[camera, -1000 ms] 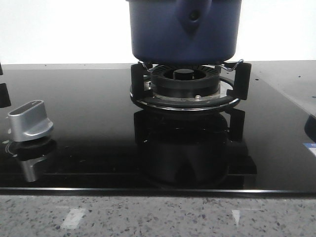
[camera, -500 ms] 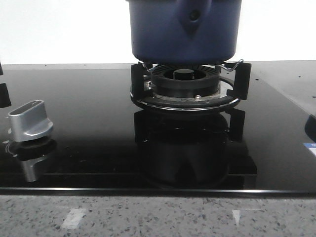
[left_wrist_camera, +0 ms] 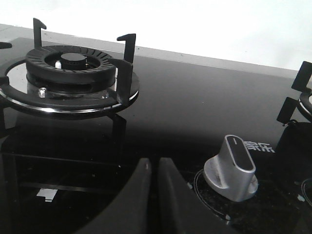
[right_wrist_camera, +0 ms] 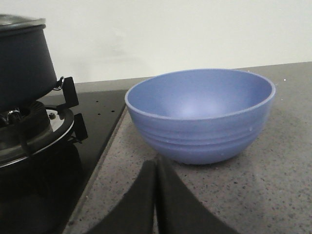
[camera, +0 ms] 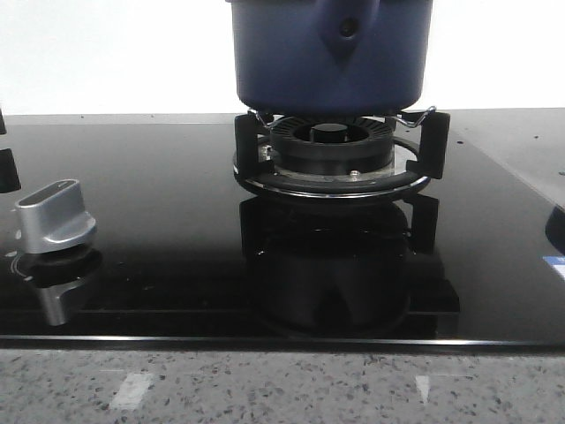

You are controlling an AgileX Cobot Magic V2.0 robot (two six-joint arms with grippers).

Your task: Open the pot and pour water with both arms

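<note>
The dark-blue pot (camera: 328,55) stands on the black gas burner (camera: 331,152) at the middle back of the front view, its handle mount with the rivet facing me. The right wrist view shows the pot (right_wrist_camera: 22,61) with a shiny lid rim on top. My left gripper (left_wrist_camera: 155,163) is shut and empty, low over the black glass hob near a silver knob (left_wrist_camera: 231,167). Shut and empty too, my right gripper (right_wrist_camera: 156,163) sits over the granite counter just in front of a light-blue bowl (right_wrist_camera: 201,113). Neither gripper shows in the front view.
A second, bare burner (left_wrist_camera: 70,73) with upright pan supports is in the left wrist view. The silver knob (camera: 53,216) sits at the hob's left side. The speckled granite counter (camera: 282,384) runs along the hob's front edge and to its right.
</note>
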